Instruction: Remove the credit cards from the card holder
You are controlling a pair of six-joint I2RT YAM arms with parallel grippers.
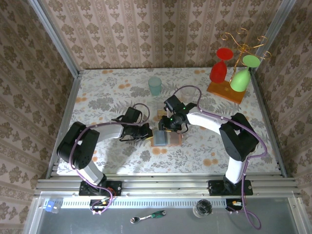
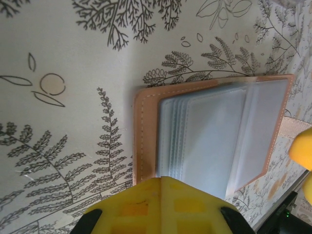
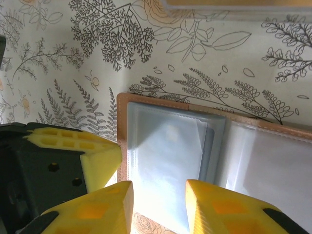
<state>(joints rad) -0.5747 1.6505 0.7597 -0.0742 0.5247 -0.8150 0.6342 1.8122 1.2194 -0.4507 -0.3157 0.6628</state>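
The card holder [image 1: 163, 139] lies open on the floral table, tan leather rim around clear grey-blue sleeves [image 2: 214, 131]. My left gripper [image 2: 162, 179] is shut, its joined yellow tips at the holder's left edge. Over the holder's left page [image 3: 170, 146] my right gripper [image 3: 158, 187] hovers open, nothing between its fingers [image 1: 171, 129]. Inside a sleeve near the fold a darker blue card edge [image 3: 208, 146] shows. A clear-walled, orange-tan plastic box stands on the table just beyond the holder [image 1: 162, 113].
A teal cup [image 1: 155, 86] stands behind the grippers. At the back right a wire rack with red and green glasses sits on an orange wooden base [image 1: 225, 91]. Papered walls close in three sides of the table.
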